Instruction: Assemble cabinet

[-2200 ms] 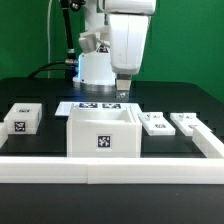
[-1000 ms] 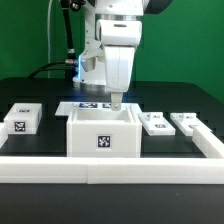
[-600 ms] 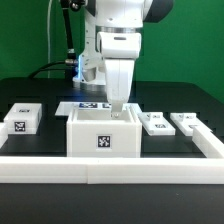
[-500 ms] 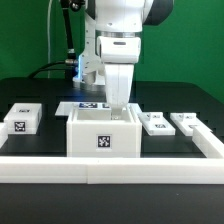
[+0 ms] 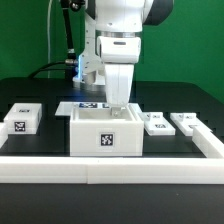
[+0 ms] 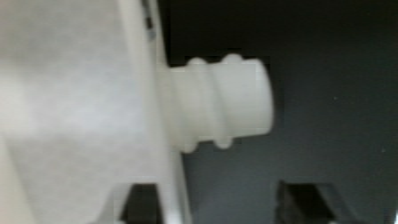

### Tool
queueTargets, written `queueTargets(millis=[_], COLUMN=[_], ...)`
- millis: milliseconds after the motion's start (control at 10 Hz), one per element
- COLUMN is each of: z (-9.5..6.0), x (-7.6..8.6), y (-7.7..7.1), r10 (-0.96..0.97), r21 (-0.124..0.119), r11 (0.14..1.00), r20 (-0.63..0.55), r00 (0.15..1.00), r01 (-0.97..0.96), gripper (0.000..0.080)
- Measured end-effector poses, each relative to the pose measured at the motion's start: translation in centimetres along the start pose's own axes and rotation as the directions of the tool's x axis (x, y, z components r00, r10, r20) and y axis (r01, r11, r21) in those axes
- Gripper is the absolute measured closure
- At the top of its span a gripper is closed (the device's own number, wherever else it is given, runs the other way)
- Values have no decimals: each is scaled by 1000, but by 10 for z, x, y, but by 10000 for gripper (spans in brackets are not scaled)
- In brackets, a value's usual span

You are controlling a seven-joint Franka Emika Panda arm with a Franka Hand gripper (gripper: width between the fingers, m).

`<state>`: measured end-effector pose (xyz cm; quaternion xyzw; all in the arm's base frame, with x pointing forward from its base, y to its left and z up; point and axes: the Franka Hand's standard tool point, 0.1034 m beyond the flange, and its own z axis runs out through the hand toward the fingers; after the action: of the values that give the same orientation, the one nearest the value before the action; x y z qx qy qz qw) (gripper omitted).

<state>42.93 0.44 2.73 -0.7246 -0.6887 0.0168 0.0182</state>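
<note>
The cabinet box, white with a square tag on its front, stands at the table's middle front. My gripper is down at the box's back wall, its tips hidden behind the rim. In the wrist view the gripper is open. One fingertip lies over the white wall, the other over dark ground. A ribbed white peg sticks out of that wall. Two flat door panels lie to the exterior view's right. The small tagged block lies at the left.
The marker board lies flat behind the box. A long white rail edges the table's front and runs up the exterior view's right side. The white robot base stands at the back.
My gripper has come down from above the marker board to the box's back wall. The box looks nudged slightly to the exterior view's right.
</note>
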Motion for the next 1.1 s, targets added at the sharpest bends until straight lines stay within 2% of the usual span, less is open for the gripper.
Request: queueTargets(millis=[100, 200, 900, 1100], z=[0, 0, -1, -5], x=[0, 0, -1, 3], y=[0, 0, 2, 24], r10=[0, 0, -3, -14], r21=[0, 0, -1, -16], r11=[1000, 1000, 1000, 1000], r20=[0, 0, 1, -1], r00=[1000, 1000, 1000, 1000], r01=[0, 0, 3, 14], gripper=[651, 749, 763, 763])
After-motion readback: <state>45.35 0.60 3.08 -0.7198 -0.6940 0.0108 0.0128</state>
